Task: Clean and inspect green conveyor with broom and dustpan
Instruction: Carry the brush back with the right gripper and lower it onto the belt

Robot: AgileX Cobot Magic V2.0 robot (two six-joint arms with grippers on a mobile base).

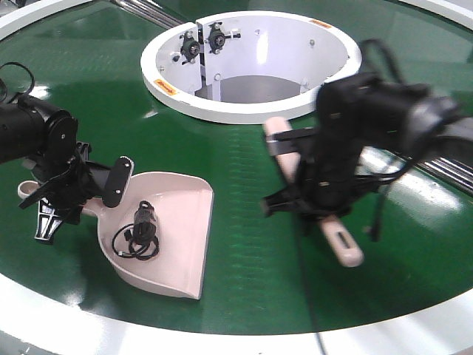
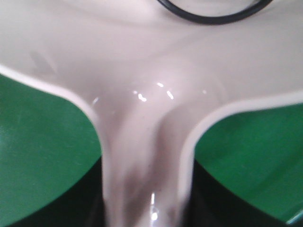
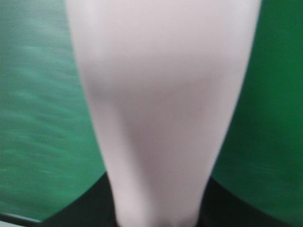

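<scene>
Glossy green conveyor (image 1: pixel 244 185) serves as bench. Near left lies the dustpan (image 1: pixel 181 214), left claw (image 1: pixel 87 196) clamped on its handle; right of centre, right claw (image 1: pixel 314 207) clamped round the broom (image 1: pixel 340 245). Black cable (image 1: pixel 139 235) sits in the pan: sweeping seems done, so next lift it level. Orange hub labels (image 1: pixel 164 87) unreadable.

— What sort of place is this?
— Industrial, a factory floor or test lab: a big ring-shaped green conveyor (image 1: pixel 244 185), its white central hub (image 1: pixel 273 44) far off, and steel rollers (image 1: pixel 452 174) at right.
</scene>
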